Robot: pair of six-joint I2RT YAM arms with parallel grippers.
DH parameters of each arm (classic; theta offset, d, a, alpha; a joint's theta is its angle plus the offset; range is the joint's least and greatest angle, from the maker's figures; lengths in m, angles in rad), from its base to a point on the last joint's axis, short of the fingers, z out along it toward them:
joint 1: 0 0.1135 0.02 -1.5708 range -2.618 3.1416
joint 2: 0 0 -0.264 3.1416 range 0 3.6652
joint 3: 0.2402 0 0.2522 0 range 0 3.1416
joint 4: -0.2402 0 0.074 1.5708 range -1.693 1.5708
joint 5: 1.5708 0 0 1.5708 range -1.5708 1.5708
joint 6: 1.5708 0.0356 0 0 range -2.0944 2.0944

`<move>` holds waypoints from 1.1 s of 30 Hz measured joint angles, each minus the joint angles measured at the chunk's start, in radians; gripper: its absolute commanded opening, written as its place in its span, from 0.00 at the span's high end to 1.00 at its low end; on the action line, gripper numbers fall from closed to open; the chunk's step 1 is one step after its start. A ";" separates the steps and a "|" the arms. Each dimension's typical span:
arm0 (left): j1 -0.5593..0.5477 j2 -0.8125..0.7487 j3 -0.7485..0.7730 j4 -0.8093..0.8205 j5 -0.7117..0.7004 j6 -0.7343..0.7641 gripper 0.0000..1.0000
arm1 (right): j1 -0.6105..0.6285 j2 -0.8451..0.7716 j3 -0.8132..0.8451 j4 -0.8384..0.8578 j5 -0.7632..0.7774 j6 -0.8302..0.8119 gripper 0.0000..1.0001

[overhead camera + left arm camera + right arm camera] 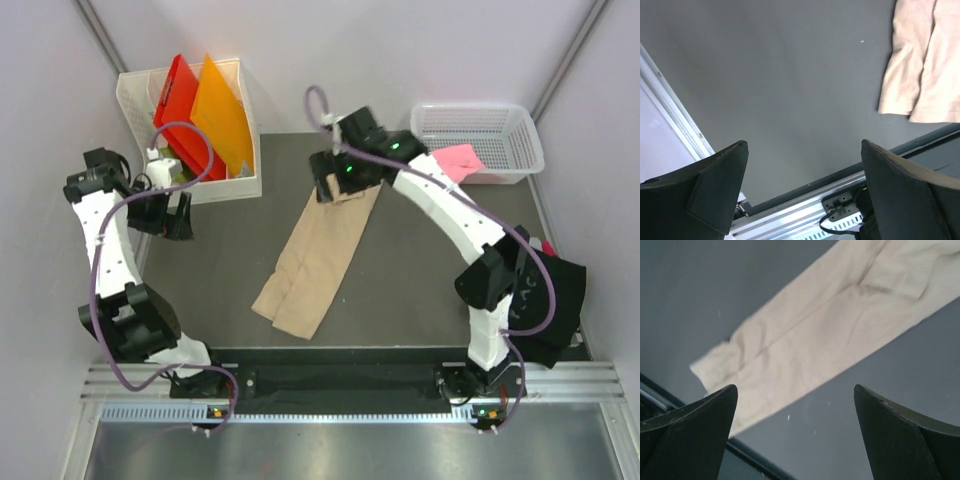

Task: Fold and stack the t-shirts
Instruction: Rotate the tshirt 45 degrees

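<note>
1. The large tan cloth t-shirt (315, 260) lies on the dark grey counter (420, 270) as a long narrow strip with its sides turned in. Its far end sits directly beneath the right fingers (330, 188), and the strip runs from there toward the near edge.
2. The right fingers stand wide apart with nothing between them. In the right wrist view the tan strip crosses below the gap and touches neither finger.
3. The left fingers (178, 218) are just as wide and empty, hanging over bare counter. The strip's near end lies off to their right, well apart from them.
4. The black cloth t-shirt (560, 300) is bunched at the counter's edge, far to the right of the right fingers and beside that arm's lower links. We see no fold in it.
5. The small pink t-shirt (458, 160) hangs at the rim of the white mesh basket (525, 150), near the right fingers on their right side, also loose.
6. We judge the task to be at an early stage. The tan shirt has its lengthwise fold done and its crosswise folds left, the other two shirts are not yet folded, and no stack exists.
</note>
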 measured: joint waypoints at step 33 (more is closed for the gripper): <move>0.288 -0.007 -0.150 -0.010 -0.002 0.070 0.01 | 0.828 0.178 -0.275 0.065 0.550 -0.017 0.05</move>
